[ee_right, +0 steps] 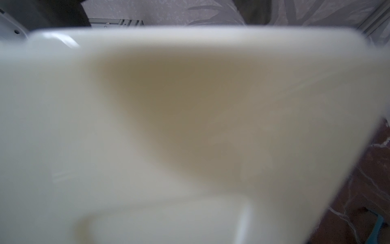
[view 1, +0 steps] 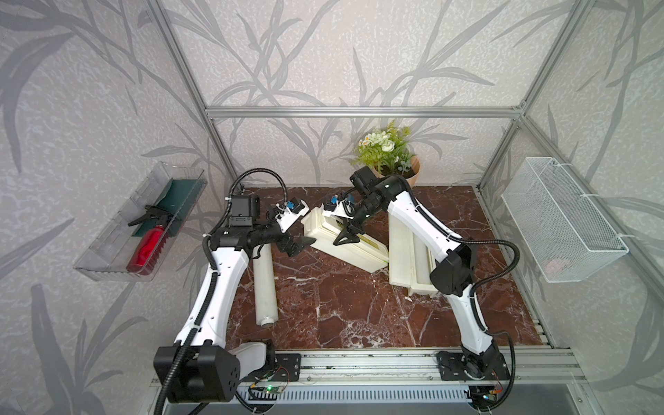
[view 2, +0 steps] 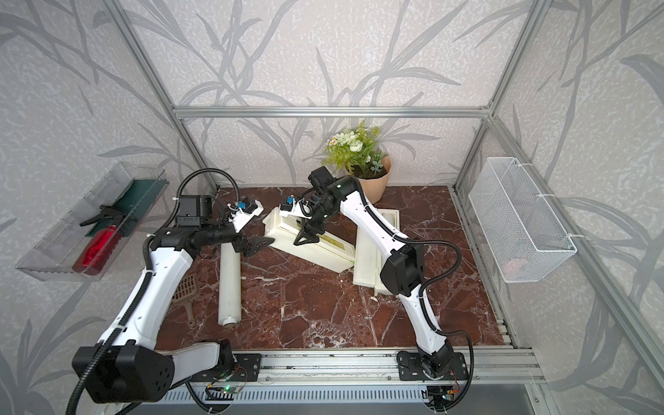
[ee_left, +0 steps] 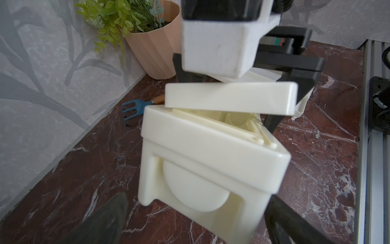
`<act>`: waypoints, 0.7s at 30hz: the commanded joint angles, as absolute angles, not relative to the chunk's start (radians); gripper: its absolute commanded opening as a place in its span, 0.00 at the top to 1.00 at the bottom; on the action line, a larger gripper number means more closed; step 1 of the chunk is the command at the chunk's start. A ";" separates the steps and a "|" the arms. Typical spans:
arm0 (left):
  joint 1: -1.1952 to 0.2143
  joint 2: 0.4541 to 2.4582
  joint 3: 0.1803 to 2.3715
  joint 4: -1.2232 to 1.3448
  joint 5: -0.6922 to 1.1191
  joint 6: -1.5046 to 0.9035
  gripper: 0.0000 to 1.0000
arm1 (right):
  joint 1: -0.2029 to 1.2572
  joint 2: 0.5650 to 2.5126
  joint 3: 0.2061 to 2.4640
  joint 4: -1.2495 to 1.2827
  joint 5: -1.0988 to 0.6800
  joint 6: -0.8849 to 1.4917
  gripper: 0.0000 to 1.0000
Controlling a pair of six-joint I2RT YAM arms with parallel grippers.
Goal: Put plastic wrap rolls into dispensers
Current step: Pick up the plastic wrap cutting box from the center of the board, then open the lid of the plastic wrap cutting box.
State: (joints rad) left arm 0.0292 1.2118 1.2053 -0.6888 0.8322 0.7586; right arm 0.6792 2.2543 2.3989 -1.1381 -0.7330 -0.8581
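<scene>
One plastic wrap roll (view 1: 264, 287) (view 2: 229, 284) lies loose on the marble, left of centre. A cream dispenser (view 1: 363, 251) (view 2: 323, 251) is held up diagonally above mid-table. Its lid (ee_left: 230, 98) stands slightly ajar. My right gripper (view 1: 346, 237) (view 2: 305, 235) is clamped across that lid, a black finger on each side. The right wrist view shows mostly blurred cream plastic. My left gripper (view 1: 296, 246) (view 2: 257, 246) (ee_left: 195, 213) is open wide at the dispenser's end (ee_left: 200, 169), holding nothing. A second dispenser (view 1: 400, 251) (view 2: 366, 248) lies open at the right, partly hidden by my right arm.
A potted plant (view 1: 399, 169) stands at the back, with a blue hand rake (ee_left: 135, 107) near it. A brown scoop (view 2: 185, 291) lies by my left arm. A clear tray (view 1: 107, 258) with a red spray bottle hangs on the left wall. A wire basket (view 1: 560, 219) hangs on the right.
</scene>
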 commanded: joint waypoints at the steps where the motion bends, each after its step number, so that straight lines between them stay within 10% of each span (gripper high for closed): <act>1: 0.037 1.186 1.199 -0.672 0.812 0.788 0.00 | 0.703 2.187 2.434 -1.200 -0.821 -1.065 0.27; 21: -0.026 1.084 1.052 -0.555 0.823 0.801 0.00 | 0.765 2.149 2.430 -1.245 -0.810 -1.213 0.20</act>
State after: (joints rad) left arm -0.0189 1.0988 1.0721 -0.6056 0.8204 0.7696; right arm 0.7357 2.2147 2.4096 -1.1572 -0.6697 -1.0016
